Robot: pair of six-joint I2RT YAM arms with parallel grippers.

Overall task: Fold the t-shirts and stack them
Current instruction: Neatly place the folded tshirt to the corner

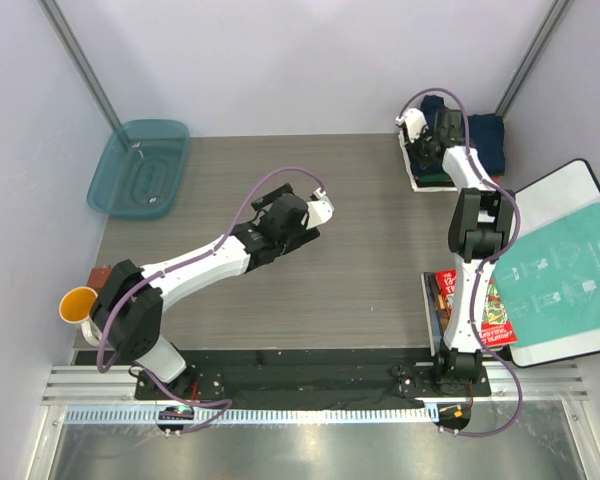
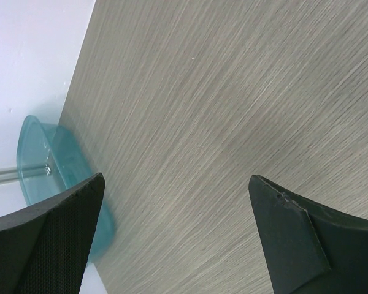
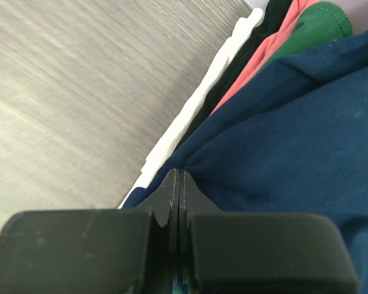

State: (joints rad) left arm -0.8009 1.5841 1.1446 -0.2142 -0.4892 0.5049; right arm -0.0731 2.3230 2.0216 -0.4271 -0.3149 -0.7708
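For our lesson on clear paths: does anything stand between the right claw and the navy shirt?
Nothing visible does. The right claw is shut on a puckered edge of the navy shirt, which lies on the pile of folded shirts.

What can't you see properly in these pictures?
1. Top view: the right arm covers most of the shirt stack.
2. Right wrist view: the navy shirt hides the shirts below; only their edges show.
3. Left wrist view: a left finger and the picture edge cut off the teal tub.
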